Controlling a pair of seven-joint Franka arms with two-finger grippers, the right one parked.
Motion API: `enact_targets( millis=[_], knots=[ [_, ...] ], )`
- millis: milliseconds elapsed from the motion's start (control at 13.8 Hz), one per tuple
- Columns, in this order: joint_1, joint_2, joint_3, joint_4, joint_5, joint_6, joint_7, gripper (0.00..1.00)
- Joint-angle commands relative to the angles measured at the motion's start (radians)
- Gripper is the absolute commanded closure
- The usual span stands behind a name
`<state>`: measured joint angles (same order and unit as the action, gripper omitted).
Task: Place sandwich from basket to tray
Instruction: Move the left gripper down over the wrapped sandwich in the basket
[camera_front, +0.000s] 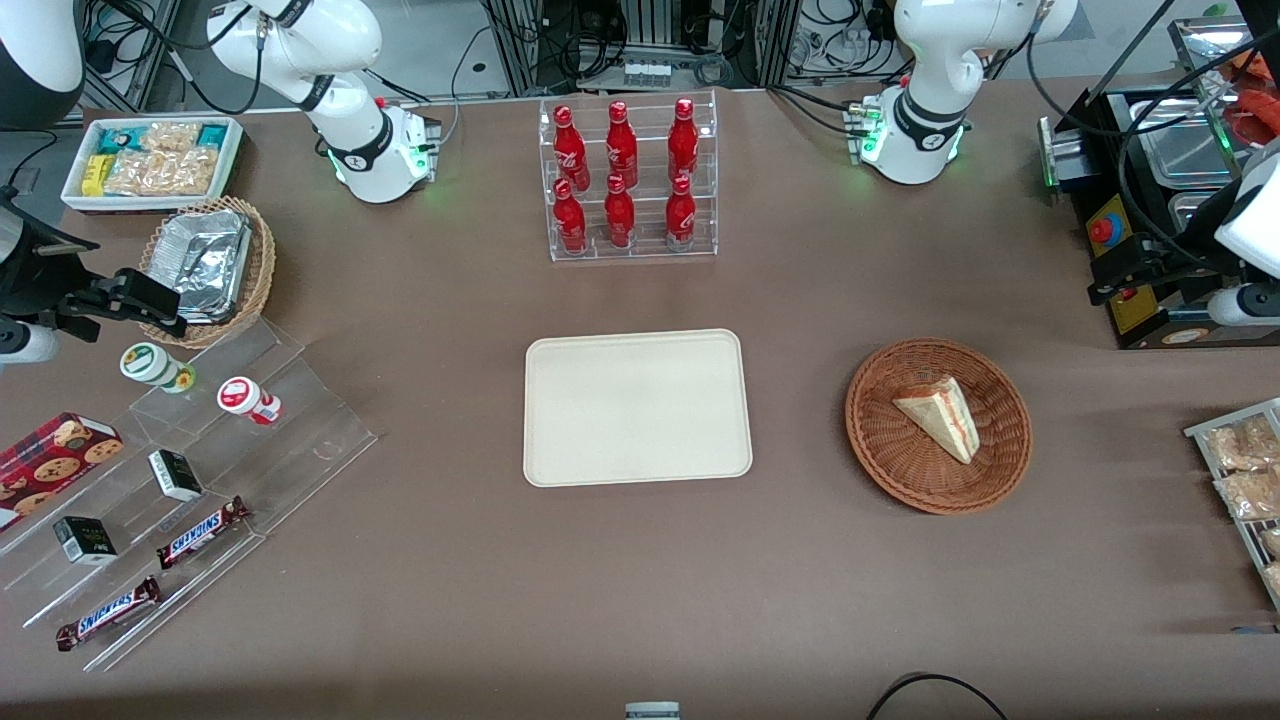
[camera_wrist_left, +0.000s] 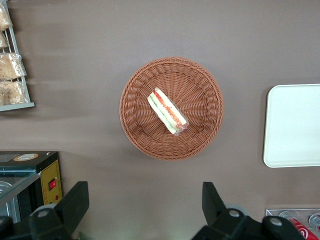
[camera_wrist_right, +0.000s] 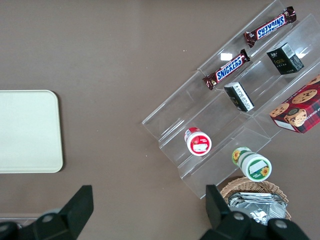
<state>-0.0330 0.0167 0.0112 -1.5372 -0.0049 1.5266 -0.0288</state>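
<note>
Wedge sandwich (camera_wrist_left: 167, 111), red-green layers, jaws spread

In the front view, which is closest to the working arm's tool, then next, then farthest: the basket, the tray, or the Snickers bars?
The tool hangs open, raised above the table near the basket.
1. Basket, toward the working arm's end.
2. Tray, mid-table.
3. Snickers bars, toward the parked arm's end.

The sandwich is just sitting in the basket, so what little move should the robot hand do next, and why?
Probably go straight down toward the sandwich. The gripper hangs open high above the table, holding nothing, and the sandwich lies alone in the basket. The tray waits bare beside it.
</note>
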Motion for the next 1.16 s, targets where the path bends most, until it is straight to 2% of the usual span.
enact_targets(
  millis=[0,145,291,655,800,1091],
  knots=[
    [0.005,-0.006,-0.019,0.006,0.002,-0.022,0.004,0.0],
    [0.005,0.012,-0.02,-0.007,0.003,-0.008,0.0,0.0],
    [0.004,0.049,-0.022,-0.05,0.003,0.085,-0.087,0.0],
    [-0.036,0.043,-0.03,-0.334,0.023,0.413,-0.233,0.0],
    [-0.053,0.031,-0.031,-0.464,0.06,0.55,-0.346,0.0],
    [-0.064,0.035,-0.033,-0.664,0.062,0.826,-0.578,0.0]
  ],
)
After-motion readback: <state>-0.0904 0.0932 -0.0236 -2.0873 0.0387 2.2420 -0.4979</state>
